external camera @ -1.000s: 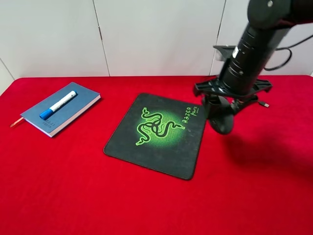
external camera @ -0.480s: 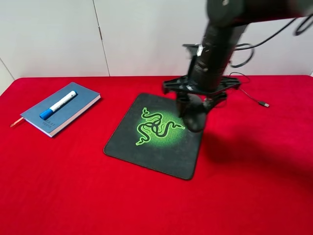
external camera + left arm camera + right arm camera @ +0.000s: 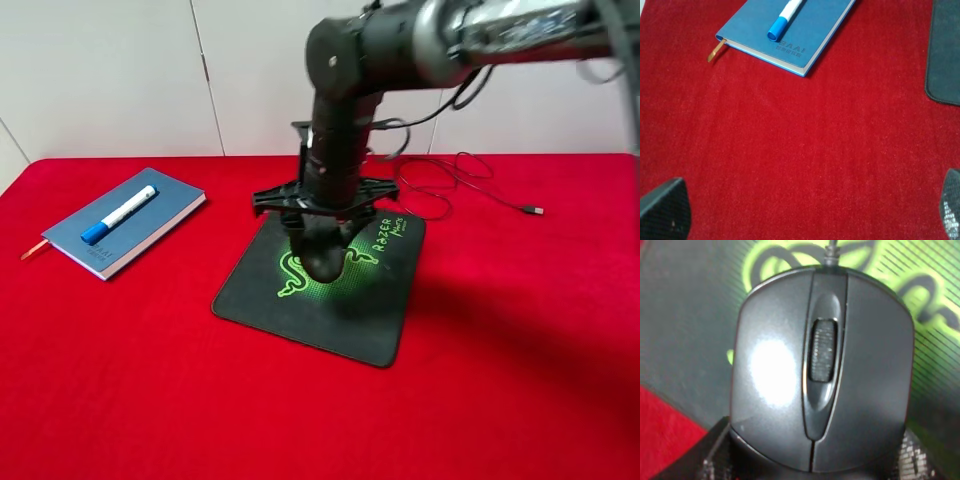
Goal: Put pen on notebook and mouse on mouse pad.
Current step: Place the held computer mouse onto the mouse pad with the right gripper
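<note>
The mouse [image 3: 322,252] is held above the middle of the mouse pad [image 3: 300,305], pinched at its rear by the right gripper [image 3: 322,240], whose fingers are pressed against the two sides of the mouse body; in the right wrist view the mouse [image 3: 822,375] fills the picture with the green logo of the pad behind it. It cannot be told from the pictures whether the mouse is touching the pad or is a little above it. If the grip is released while the mouse is too high, the mouse may be dropped and may roll or slide toward the edge of the pad. A second risk is seen in the cable [image 3: 470,190], which lies in loops on the red table [image 3: 520,380] to the far right of the pad: if it is pulled tight or caught by the arm, the mouse could be dragged off the pad after release. The pen [image 3: 119,214] is lying on the notebook [image 3: 165,215] at the far left, so this part is judged as done, and it should not be disturbed. The left gripper [image 3: 800,210] is spread wide and holds nothing; only its two fingertips are shown over the red cloth, near the notebook [image 3: 810,30]. Counted: one mouse, one pad, one pen, one notebook, one cable, two grippers.
</note>
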Robot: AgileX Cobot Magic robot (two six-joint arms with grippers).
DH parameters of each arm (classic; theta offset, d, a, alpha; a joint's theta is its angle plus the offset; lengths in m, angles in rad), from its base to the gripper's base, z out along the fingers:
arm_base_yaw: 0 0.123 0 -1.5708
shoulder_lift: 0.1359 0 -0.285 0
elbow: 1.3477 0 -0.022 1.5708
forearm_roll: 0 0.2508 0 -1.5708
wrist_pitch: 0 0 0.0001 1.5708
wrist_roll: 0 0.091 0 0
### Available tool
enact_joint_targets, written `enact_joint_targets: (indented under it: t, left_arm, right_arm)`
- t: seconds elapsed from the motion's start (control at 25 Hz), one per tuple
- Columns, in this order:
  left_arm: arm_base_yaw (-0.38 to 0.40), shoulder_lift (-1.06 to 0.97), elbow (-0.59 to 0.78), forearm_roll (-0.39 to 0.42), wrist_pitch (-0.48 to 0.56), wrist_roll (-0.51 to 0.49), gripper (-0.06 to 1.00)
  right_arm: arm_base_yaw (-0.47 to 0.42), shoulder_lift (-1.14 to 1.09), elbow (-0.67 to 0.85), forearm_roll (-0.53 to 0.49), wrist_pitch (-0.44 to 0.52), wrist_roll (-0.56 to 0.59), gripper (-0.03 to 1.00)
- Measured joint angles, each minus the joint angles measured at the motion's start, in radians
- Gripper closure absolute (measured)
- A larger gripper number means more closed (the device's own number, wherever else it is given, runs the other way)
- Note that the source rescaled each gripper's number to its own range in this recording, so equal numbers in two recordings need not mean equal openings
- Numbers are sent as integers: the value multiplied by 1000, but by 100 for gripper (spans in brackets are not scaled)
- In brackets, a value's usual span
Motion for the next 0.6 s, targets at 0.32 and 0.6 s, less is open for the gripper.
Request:
enact_joint_targets:
  t: [0.32,0.6]
  left_arm:
    - [0,0,0,0,0,0,-5]
    - [0,0,0,0,0,0,-5]
  right_arm:
    - [1,94,-66,-129,0,38,97]
    - [1,121,-67,-176,-2,41,97]
